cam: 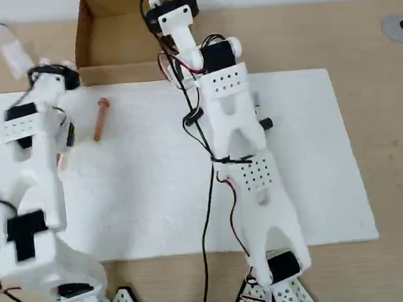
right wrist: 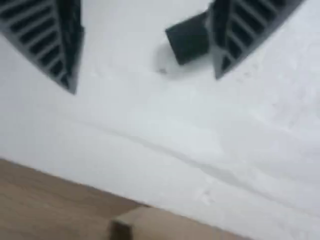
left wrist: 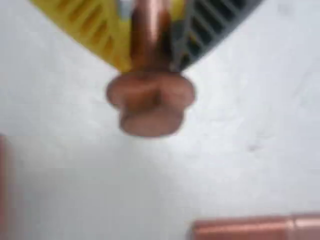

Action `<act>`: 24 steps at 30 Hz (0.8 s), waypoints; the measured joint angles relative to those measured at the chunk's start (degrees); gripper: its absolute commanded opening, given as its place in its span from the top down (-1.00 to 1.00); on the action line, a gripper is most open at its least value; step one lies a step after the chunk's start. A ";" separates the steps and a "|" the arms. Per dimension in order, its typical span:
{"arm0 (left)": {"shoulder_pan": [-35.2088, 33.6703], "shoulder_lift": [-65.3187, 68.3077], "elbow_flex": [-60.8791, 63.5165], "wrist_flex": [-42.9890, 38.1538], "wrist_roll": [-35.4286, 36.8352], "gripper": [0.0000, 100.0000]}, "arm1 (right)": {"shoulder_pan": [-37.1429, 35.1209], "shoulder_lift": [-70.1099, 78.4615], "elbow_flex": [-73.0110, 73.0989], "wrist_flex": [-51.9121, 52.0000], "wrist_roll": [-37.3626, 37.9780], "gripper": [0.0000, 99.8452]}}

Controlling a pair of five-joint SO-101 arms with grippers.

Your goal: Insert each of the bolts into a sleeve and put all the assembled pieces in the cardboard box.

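Note:
My left gripper (left wrist: 150, 62) is shut on a copper bolt (left wrist: 150, 105), its flanged head pointing out from between the yellow and dark fingers, just above the white foam sheet (left wrist: 240, 125). A second copper bolt (cam: 101, 119) lies loose on the foam near the left arm (cam: 39, 133) and appears again as a bolt (left wrist: 255, 227) close to the held one. My right gripper (right wrist: 145, 45) is open low over the foam. A short black sleeve (right wrist: 187, 37) lies right beside one finger, between the two. That sleeve (cam: 265, 123) peeks out next to the right arm (cam: 237, 121).
The open cardboard box (cam: 112, 40) stands at the back, touching the foam sheet's (cam: 156, 195) far edge; its corner (right wrist: 150, 225) is near the right gripper. Black and red cables (cam: 207, 192) hang beside the right arm. Bare wooden table (cam: 384, 112) surrounds the foam.

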 measured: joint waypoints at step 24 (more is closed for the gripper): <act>3.34 -59.96 23.12 7.82 6.86 0.98 | -1.58 -11.52 32.70 -0.44 -44.48 0.58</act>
